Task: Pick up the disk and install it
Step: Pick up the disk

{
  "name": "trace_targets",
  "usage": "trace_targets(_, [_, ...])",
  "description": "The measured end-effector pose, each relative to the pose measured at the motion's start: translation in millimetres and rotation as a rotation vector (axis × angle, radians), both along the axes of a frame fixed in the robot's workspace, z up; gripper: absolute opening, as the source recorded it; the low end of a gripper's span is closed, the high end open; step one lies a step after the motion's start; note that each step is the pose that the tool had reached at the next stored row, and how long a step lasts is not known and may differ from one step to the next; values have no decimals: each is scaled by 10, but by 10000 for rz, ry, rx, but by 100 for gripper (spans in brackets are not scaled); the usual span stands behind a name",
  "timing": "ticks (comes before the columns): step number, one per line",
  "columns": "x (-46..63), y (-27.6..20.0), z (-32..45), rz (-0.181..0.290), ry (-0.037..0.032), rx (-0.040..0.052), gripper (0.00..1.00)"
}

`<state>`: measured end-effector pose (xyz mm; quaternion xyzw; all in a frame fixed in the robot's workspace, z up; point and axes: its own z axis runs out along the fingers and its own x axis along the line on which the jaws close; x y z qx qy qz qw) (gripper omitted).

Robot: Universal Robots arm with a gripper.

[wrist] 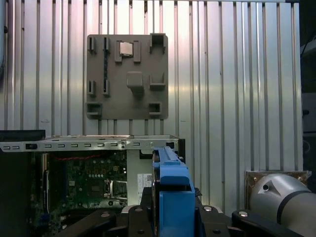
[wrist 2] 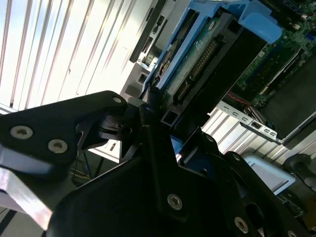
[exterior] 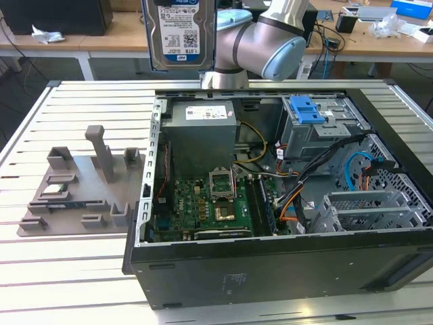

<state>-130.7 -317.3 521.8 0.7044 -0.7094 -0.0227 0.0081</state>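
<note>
We see the disk (exterior: 181, 34) lifted clear of the counter (exterior: 81, 271). It hangs upright with its white-and-blue label facing the exterior view, above the far edge of the open computer case (exterior: 270, 264) and in front of the grey arm (exterior: 270, 44). Its upper part runs out of that picture.

In the first wrist view the pincer (wrist: 172, 215) is clenched on the disk (wrist: 170, 185). The blue rail stands edge-on between the 2 black halves and touches both. In the second wrist view the pincer's black body closes around 1 end of the disk (wrist 2: 197, 59), whose green circuit side and connector show inside the blue plastic frame.

The case lies on its side on the slatted counter with its cover off. Inside we see a grey power supply (exterior: 201, 135) toward the far wall and a green motherboard (exterior: 203, 206) nearer the camera. A grey metal drive cage (exterior: 318, 139) sits toward the exterior view's right, with a blue latch (exterior: 306, 110) on top. The disk is well apart from that cage, higher up and toward the exterior view's left of it.

A grey fixture plate (exterior: 74, 183) lies on the counter just beside the case, on the exterior view's left. A small chip (exterior: 55, 189) rests in 1 of its pockets.
</note>
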Motion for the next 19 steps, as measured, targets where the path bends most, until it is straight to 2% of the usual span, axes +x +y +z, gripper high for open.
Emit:
trace_targets(3, [0, -58, 0, -1, 1, 0, 37])
trace_targets(5, [0, -114, 0, -1, 0, 0, 37])
trace_targets(19, [3, -258, 0, -1, 1, 0, 37])
